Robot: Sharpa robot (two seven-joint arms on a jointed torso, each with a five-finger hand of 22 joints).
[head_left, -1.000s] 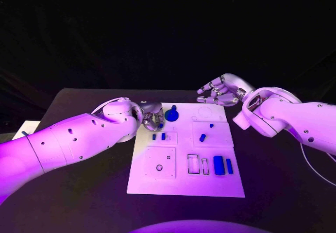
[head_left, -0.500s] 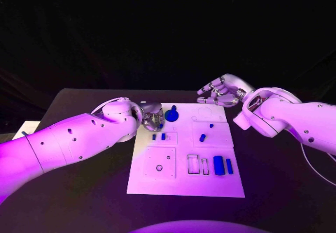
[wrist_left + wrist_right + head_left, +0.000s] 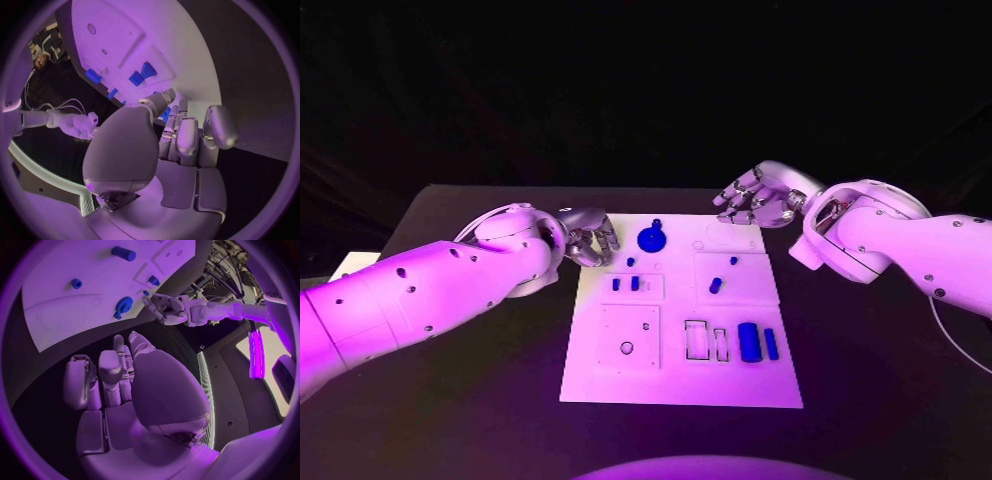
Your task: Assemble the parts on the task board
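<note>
Now left hand drawn back off task board, fingers curled, empty, right hand loosely curled, empty

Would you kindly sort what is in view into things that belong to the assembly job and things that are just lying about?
Belongs to the job:
- task board
- blue round part with a knob
- blue bars near the board's right edge
- small blue parts mid-board
- left robot hand
- right robot hand

Just lying about:
- pale flat object at the table's left edge

A robotics lab or demo booth: a black surface at the frame's centre carries a white task board, ringed by black backdrop at top, under coloured stage-like light.
</note>
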